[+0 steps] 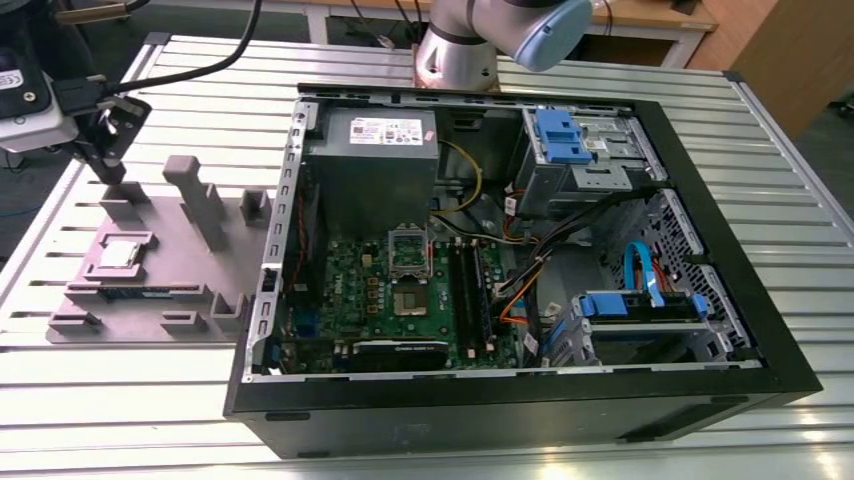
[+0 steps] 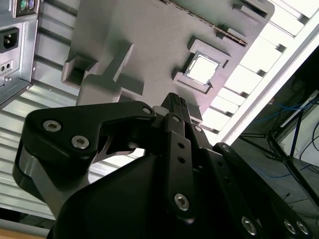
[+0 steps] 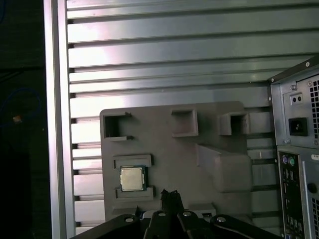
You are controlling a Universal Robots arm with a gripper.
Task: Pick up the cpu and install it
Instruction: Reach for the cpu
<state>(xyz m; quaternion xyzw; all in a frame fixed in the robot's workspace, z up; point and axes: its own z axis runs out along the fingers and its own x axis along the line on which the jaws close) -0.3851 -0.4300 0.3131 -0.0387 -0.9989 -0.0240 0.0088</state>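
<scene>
The cpu (image 1: 120, 252) is a small pale silver square lying flat in a raised pocket of the grey fixture plate (image 1: 160, 305), at the exterior view's left. Both wrist views show the cpu (image 2: 203, 69) (image 3: 132, 178) seated in that pocket. My gripper (image 1: 106, 176) hangs above the plate's far part, beyond the cpu and clear of it. Its black fingers are shut with nothing between them, and the gripper (image 2: 175, 100) (image 3: 169, 195) tips point down toward the plate beside the cpu's pocket.
An open black computer case (image 1: 721, 300) lies at the exterior view's right, holding a green motherboard (image 1: 461, 325) with its socket (image 1: 404, 300). Grey posts (image 1: 200, 205) rise from the fixture plate, and a thin green memory stick (image 1: 134, 293) lies along its near edge. The slatted metal table (image 1: 80, 400) surrounds them.
</scene>
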